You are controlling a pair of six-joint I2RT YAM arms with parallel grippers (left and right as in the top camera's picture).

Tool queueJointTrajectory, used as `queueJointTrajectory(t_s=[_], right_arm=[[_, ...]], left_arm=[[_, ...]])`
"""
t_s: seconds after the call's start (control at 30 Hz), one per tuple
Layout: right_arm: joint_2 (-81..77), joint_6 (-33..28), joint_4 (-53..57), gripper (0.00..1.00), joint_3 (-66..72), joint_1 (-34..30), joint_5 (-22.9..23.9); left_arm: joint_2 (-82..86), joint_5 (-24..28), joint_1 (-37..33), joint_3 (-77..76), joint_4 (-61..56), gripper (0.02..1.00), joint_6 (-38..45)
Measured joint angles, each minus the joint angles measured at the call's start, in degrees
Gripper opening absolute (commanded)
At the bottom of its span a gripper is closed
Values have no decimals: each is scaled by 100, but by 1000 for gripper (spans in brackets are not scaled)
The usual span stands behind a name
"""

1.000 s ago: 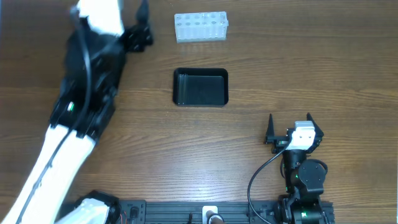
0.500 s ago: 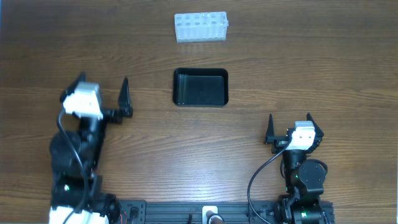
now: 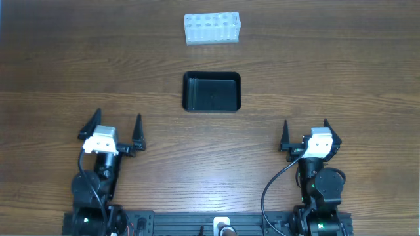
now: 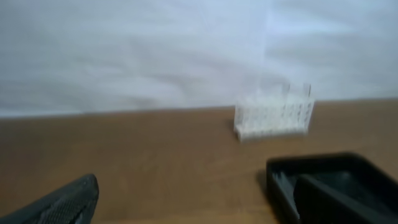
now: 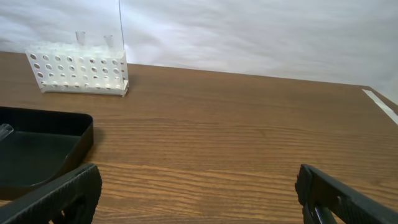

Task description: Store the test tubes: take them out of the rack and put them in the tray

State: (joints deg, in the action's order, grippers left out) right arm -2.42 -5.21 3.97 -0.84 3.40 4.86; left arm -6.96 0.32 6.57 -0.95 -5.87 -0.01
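A white test tube rack [image 3: 212,29] stands at the far middle of the wooden table, with clear tubes sticking up from it [image 5: 81,68] [image 4: 273,113]. Nearer, a black tray [image 3: 211,92] lies at the table's centre [image 5: 37,149] [image 4: 329,186]. My left gripper [image 3: 117,130] rests open at the near left, well short of the tray. My right gripper [image 3: 305,134] rests open at the near right, also apart from tray and rack. Nothing sits between either pair of fingers.
A pale wall rises behind the table's far edge [image 5: 249,37]. A strip of light tape [image 5: 380,104] marks the table near its right edge. Bare wood [image 3: 210,151] stretches between the two grippers and the tray.
My left arm has pulled back from beside the rack at the far left down to its near-left resting place. The right arm, the rack and the tray have not moved.
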Motion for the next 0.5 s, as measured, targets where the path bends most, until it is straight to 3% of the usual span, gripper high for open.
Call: queueJointTrajectory(t_s=[0.2,0.5], right_arm=[[0,0,0,993,0,0,0],[0,0,0,991,0,0,0]], left_arm=[[378,85,-39,28,992,1000,0],[457,103,-39,33,1005,1000,-2]])
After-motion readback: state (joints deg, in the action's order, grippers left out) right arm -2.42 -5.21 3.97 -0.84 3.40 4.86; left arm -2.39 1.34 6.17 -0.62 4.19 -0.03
